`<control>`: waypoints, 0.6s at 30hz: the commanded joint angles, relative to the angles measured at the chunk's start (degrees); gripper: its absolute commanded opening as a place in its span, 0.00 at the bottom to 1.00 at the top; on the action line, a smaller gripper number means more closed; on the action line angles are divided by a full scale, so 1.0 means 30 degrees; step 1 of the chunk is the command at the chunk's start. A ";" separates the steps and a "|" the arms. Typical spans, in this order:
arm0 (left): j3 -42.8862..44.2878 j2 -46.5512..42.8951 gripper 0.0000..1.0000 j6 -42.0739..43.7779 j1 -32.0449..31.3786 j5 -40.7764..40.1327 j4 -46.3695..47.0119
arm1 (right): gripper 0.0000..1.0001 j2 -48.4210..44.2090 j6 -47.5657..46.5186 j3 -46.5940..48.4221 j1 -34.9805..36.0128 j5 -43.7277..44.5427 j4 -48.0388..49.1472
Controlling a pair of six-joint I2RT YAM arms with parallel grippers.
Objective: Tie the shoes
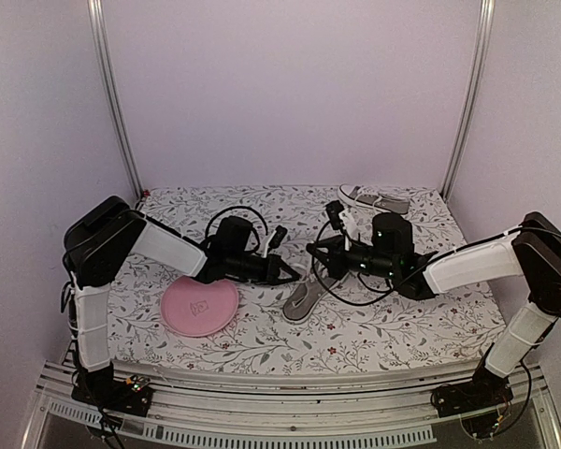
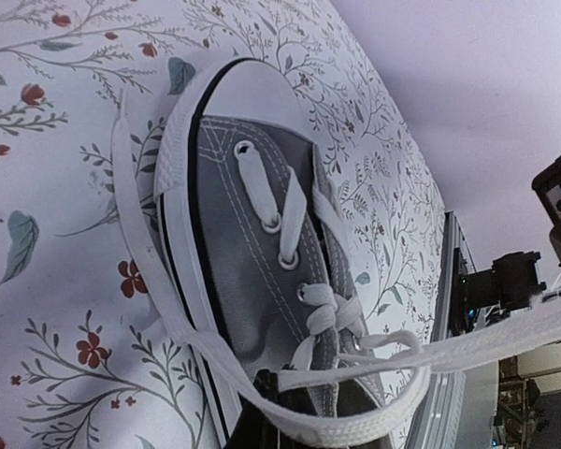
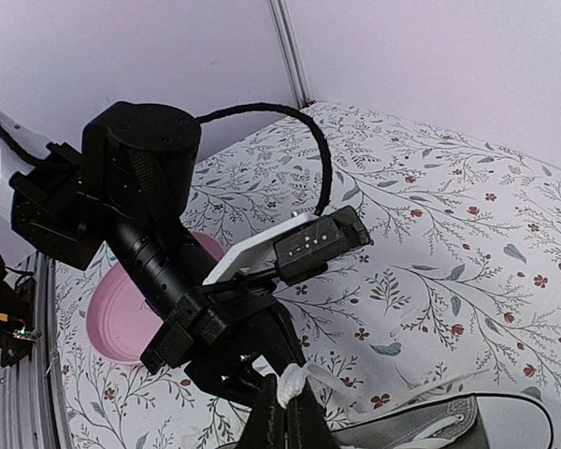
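Note:
One grey shoe [image 1: 306, 299] with a white toe cap lies mid-table between my two grippers. It fills the left wrist view [image 2: 252, 234], toe pointing away, with a first knot over the upper eyelets. My left gripper [image 1: 286, 272] sits at the shoe's opening [image 2: 285, 398], its dark fingers shut on a white lace; a flat lace loop [image 2: 374, 426] wraps around them. A taut lace strand [image 2: 505, 339] runs off to the right. My right gripper [image 1: 320, 253] is shut on a bunched white lace [image 3: 294, 385], just above the shoe [image 3: 449, 432]. The second shoe [image 1: 378, 199] lies at the back.
A round pink plate [image 1: 199, 307] lies left of the shoe, under the left arm, and shows in the right wrist view [image 3: 122, 318]. The floral cloth [image 1: 402, 327] covers the table. Walls and metal posts [image 1: 467, 103] close in the back and sides.

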 commanded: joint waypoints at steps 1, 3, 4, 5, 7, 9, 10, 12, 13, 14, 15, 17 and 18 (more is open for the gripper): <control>0.0216 -0.0673 0.00 -0.0440 -0.0066 -0.0286 -0.0702 | 0.02 -0.0346 -0.0766 0.0031 0.0332 0.0978 0.0924; 0.0216 -0.0703 0.00 -0.0705 -0.0090 -0.0192 -0.0623 | 0.02 -0.0184 -0.1225 -0.0045 0.0600 0.1372 0.1010; 0.0216 -0.0709 0.00 -0.0816 -0.0096 -0.0156 -0.0553 | 0.02 -0.0016 -0.1472 -0.0054 0.0740 0.1627 0.1087; 0.0209 -0.0710 0.00 -0.0969 -0.0123 -0.0056 -0.0486 | 0.02 0.0162 -0.1792 -0.0093 0.0894 0.1837 0.1162; 0.0237 -0.0710 0.00 -0.1185 -0.0153 0.0041 -0.0336 | 0.02 0.0501 -0.2156 -0.0186 0.1137 0.2117 0.1439; 0.0245 -0.0710 0.00 -0.1394 -0.0184 0.0112 -0.0218 | 0.02 0.0799 -0.2508 -0.0246 0.1445 0.2570 0.1662; 0.0220 -0.0710 0.00 -0.1535 -0.0185 0.0142 -0.0159 | 0.02 0.0960 -0.2734 -0.0200 0.1586 0.2815 0.1728; 0.0209 -0.0725 0.00 -0.1808 -0.0185 0.0172 0.0046 | 0.02 0.1441 -0.2981 -0.0163 0.1833 0.3110 0.1858; 0.0189 -0.0712 0.00 -0.1979 -0.0185 0.0223 0.0178 | 0.02 0.1648 -0.2993 -0.0120 0.1880 0.3091 0.1870; 0.0187 -0.0707 0.00 -0.2084 -0.0185 0.0233 0.0286 | 0.02 0.1850 -0.2996 -0.0108 0.1922 0.2979 0.1872; 0.0187 -0.0710 0.00 -0.2197 -0.0179 0.0234 0.0402 | 0.02 0.1996 -0.2975 -0.0124 0.1982 0.2884 0.1846; 0.0187 -0.0725 0.00 -0.2355 -0.0176 0.0207 0.0516 | 0.02 0.2194 -0.2762 -0.0286 0.2068 0.2758 0.1870; 0.0187 -0.0738 0.00 -0.2373 -0.0180 0.0213 0.0585 | 0.02 0.2218 -0.2667 -0.0421 0.2125 0.2707 0.1872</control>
